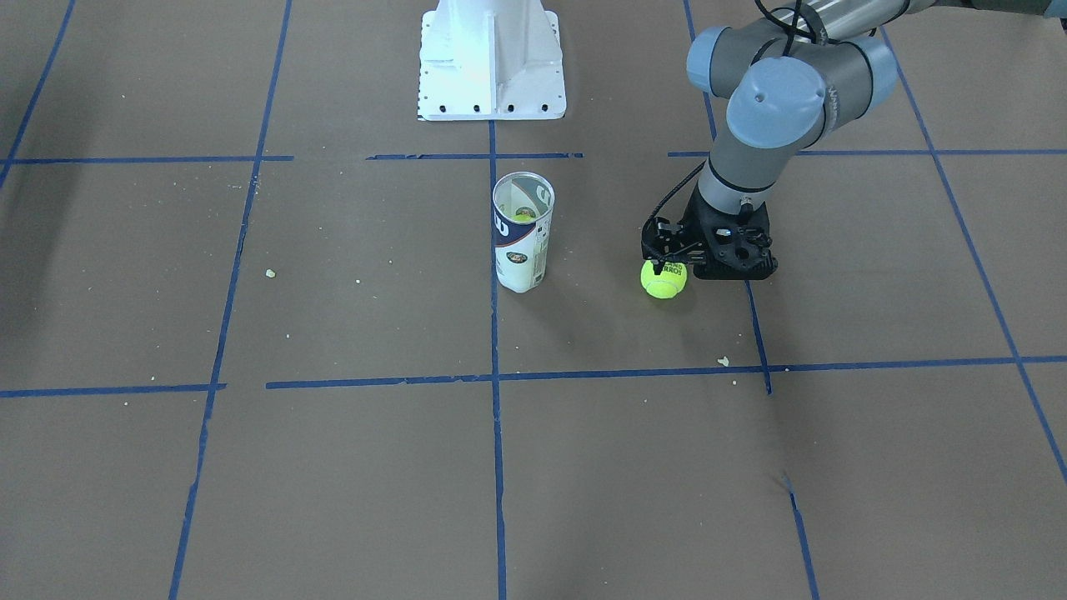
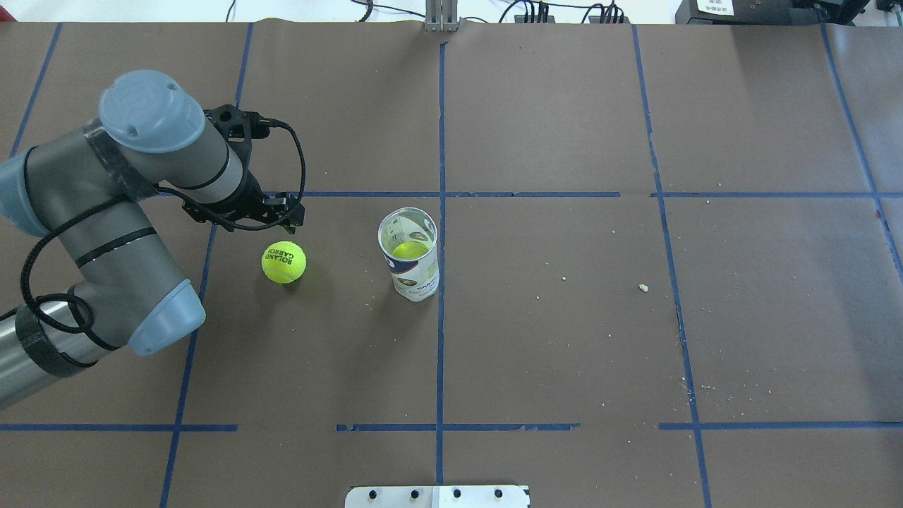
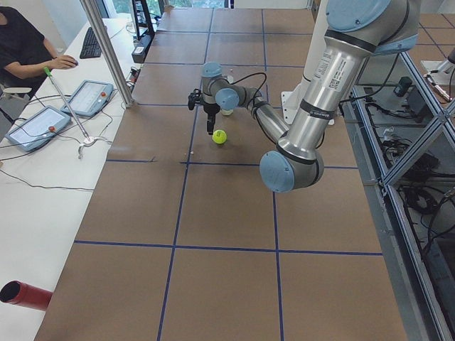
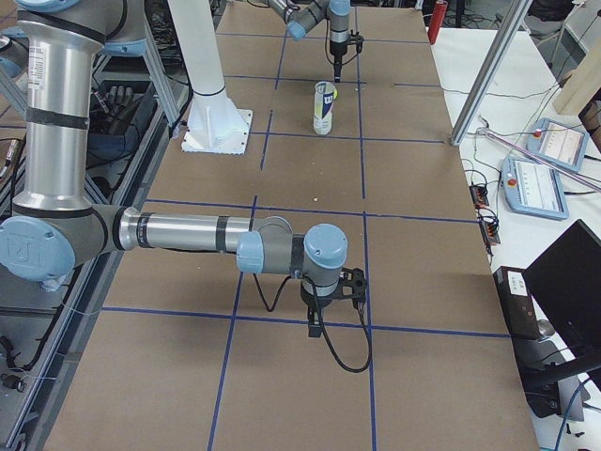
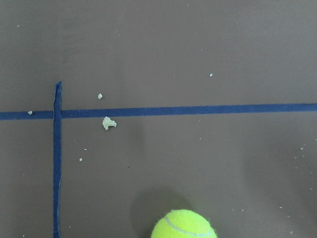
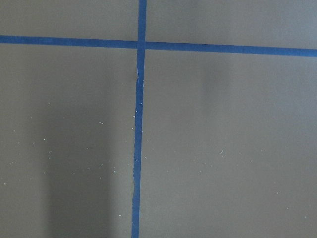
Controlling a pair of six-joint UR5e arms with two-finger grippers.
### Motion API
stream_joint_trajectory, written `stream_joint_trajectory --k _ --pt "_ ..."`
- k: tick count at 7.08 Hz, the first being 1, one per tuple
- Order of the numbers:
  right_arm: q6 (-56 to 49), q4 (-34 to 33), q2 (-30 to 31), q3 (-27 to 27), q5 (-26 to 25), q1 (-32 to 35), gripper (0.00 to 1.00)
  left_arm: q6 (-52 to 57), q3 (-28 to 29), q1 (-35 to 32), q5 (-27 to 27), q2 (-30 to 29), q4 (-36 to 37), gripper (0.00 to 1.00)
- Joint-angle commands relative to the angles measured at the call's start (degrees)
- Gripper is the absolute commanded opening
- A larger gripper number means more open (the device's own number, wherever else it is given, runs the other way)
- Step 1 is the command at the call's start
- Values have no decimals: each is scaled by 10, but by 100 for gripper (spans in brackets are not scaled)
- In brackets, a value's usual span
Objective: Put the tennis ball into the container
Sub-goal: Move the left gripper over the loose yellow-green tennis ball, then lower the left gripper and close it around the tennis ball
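The yellow-green tennis ball [image 2: 283, 262] with black "ROLAND GARROS" lettering lies on the brown table, left of the container [image 2: 410, 264] in the overhead view. The container is a clear upright tube with a white and navy label, and something yellow-green shows inside it [image 1: 524, 215]. My left gripper [image 2: 293, 220] points down and hangs just above the ball [image 1: 663, 279], its fingers wide open and holding nothing. The left wrist view catches only the ball's top [image 5: 184, 224] at its lower edge. My right gripper [image 4: 315, 329] hangs over bare table far from both; it holds nothing, but I cannot tell whether it is open or closed.
The white metal robot base [image 1: 492, 62] stands behind the container. Blue tape lines [image 2: 441, 141] grid the tabletop, with small crumbs [image 2: 643, 287] scattered on it. In the exterior left view, a side table with tablets [image 3: 89, 96], a metal pole [image 3: 106, 50] and a seated operator [image 3: 21, 42].
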State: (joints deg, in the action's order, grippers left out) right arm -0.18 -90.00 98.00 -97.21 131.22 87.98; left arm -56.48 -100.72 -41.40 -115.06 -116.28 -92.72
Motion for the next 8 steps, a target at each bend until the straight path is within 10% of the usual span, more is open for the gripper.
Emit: stream_joint_trajectory --k 1,8 --pt "0 0 0 0 0 0 100 -8 31 14 0 1 -44 100" --pt "0 0 0 0 0 0 100 -14 58 39 1 4 -68 100"
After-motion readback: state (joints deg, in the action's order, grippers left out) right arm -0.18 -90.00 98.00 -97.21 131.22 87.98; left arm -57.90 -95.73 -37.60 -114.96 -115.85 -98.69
